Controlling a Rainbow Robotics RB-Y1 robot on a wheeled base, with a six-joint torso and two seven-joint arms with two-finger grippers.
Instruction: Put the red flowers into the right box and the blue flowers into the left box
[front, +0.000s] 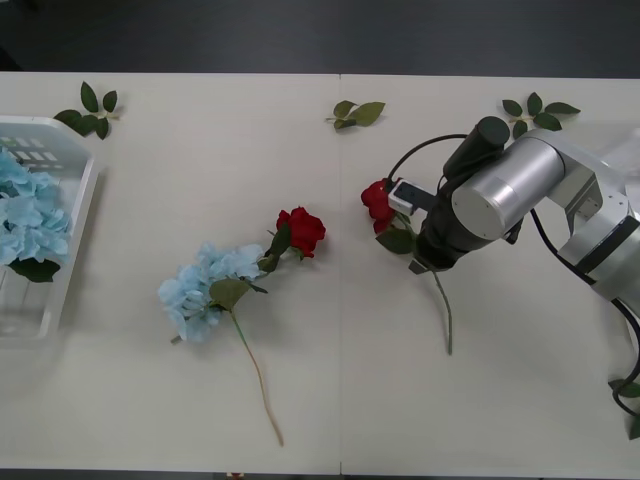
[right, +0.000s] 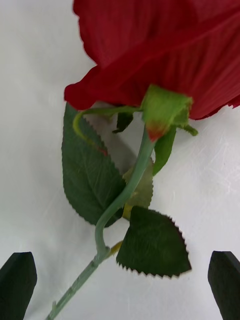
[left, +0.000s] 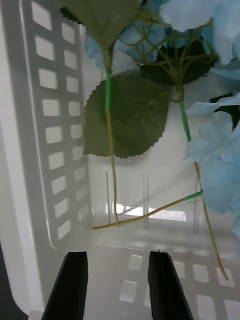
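Front view: right gripper (front: 420, 262) low over red rose (front: 378, 201) right of table centre, stem trailing toward robot; second rose (front: 303, 230) touching blue hydrangea (front: 205, 283) mid-table; more blue flowers (front: 25, 212) in left box (front: 82, 205)
Right wrist view: black fingers (right: 16, 285) spread wide, rose stem (right: 120, 200) between, untouched
Left wrist view: left gripper (left: 118, 287) narrowly parted, holding nothing, over left box wall, blue heads and stems inside

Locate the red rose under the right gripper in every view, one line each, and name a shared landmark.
Front view: the red rose lies right of table centre, beside the right gripper.
Right wrist view: its bloom is above the open black fingers.
Left wrist view: not in it.
Shared landmark: its green stem.
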